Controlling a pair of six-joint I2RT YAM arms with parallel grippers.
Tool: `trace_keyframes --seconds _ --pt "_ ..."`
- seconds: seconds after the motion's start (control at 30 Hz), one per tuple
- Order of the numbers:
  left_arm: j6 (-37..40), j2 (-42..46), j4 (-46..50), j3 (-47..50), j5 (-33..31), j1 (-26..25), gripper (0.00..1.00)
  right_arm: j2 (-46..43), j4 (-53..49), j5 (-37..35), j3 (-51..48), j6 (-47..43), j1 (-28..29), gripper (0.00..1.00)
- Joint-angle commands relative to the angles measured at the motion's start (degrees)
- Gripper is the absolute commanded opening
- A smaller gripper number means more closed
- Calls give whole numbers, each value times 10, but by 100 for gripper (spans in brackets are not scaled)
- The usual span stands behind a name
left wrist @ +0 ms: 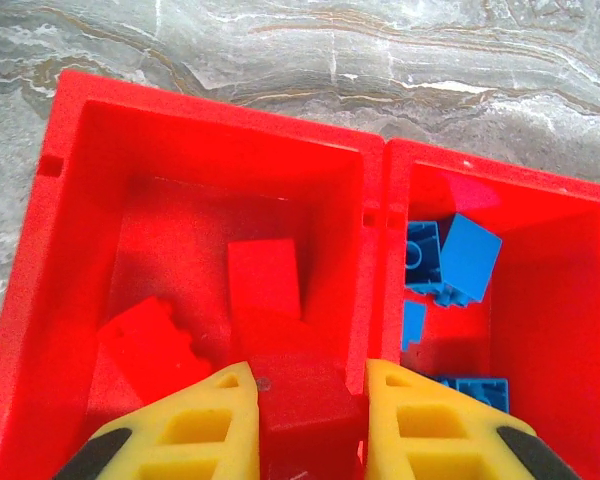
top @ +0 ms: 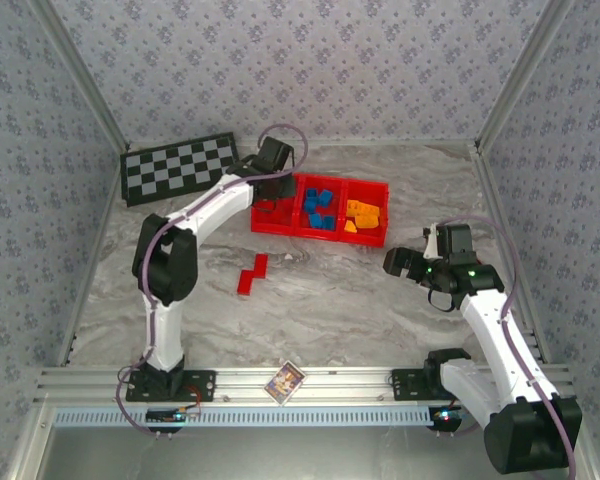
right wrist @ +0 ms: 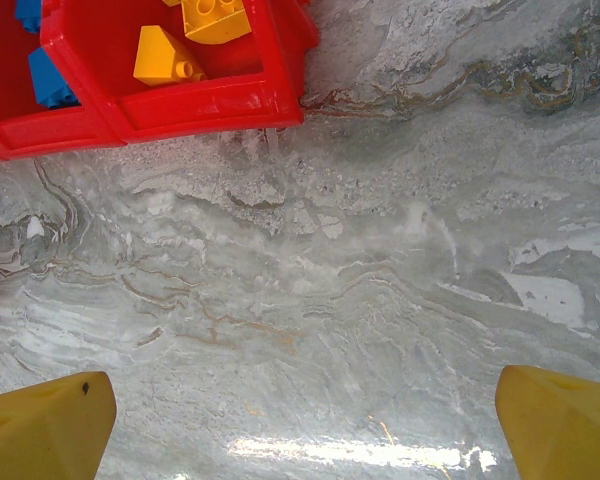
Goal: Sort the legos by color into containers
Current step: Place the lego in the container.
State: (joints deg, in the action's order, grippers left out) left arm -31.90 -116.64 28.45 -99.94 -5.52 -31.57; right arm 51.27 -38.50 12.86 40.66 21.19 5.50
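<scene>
From above, the left pincer (top: pixel 270 158) is seen poised over the left compartment of the red tray (top: pixel 280 229). Blue bricks (top: pixel 322 208) are gathered in the middle compartment, orange-yellow bricks (top: pixel 363 215) in the right. Two red bricks (top: pixel 252 273) are spotted on the marble table (top: pixel 360 310), near the tray. The right pincer (top: pixel 405 262) is held just off the tray's right end. Papered walls (top: pixel 280 60) are noted all round.

At the left wrist, a single red brick (left wrist: pixel 305 420) is clamped between the yellow fingers (left wrist: pixel 195 430), above loose red pieces (left wrist: pixel 265 280) in that compartment.

At the right wrist, the fingers (right wrist: pixel 40 425) are spread wide with nothing between them. Bare marble is seen beneath, and the tray's corner at upper left.
</scene>
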Motion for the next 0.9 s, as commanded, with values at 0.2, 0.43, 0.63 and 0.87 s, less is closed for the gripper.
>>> trace_keyframes --seconds 0.2,0.43,0.63,0.87 --pt "26 -50 15 -68 3 17 29 2 2 2 -4 5 -5 100" --pt "45 -44 19 -72 -6 26 56 1 1 2 -3 5 -6 100" --pt "62 22 13 -13 -13 26 80 0 -1 3 -4 5 -5 100" --pt "54 173 8 161 -58 13 93 -1 0 3 -4 5 -5 100"
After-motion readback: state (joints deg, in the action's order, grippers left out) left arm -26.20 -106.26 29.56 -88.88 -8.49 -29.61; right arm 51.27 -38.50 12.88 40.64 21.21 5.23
